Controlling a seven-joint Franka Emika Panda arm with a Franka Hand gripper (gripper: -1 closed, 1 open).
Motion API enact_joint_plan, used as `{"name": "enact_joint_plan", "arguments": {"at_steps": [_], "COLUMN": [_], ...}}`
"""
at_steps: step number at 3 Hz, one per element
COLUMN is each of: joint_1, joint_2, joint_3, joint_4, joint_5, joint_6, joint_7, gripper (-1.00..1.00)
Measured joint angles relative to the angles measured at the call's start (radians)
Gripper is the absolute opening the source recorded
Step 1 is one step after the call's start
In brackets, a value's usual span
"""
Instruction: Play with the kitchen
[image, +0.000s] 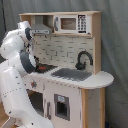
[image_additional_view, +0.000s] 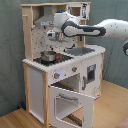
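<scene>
Risk: gripper (image_additional_view: 52, 34) hangs under hood, just above small metal pot (image_additional_view: 48, 56) on stovetop of white and light-wood toy kitchen (image_additional_view: 38, 85); could knock pot off. Oven door (image_additional_view: 71, 101) open. Fingers' state: cannot tell.

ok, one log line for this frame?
arm: over stovetop, under hood | gripper: above pot, not touching | oven door: open | sink: empty

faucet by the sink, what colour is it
Black; the faucet shows best in the first exterior view, curving above the grey sink.
</scene>
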Motion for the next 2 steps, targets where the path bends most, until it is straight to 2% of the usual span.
{"name": "enact_joint_plan", "arguments": {"at_steps": [1,2], "joint_1": [-0.027,-0.027], "joint_2": [-0.040,-0.049], "joint_3": [0.076,0.078], "joint_4": [0.000,0.001], "joint_5": [0.029,0.036], "joint_6": [0.012,0.016], "joint_7": [-0.032,-0.032], "gripper": [1.00,1.00]}}
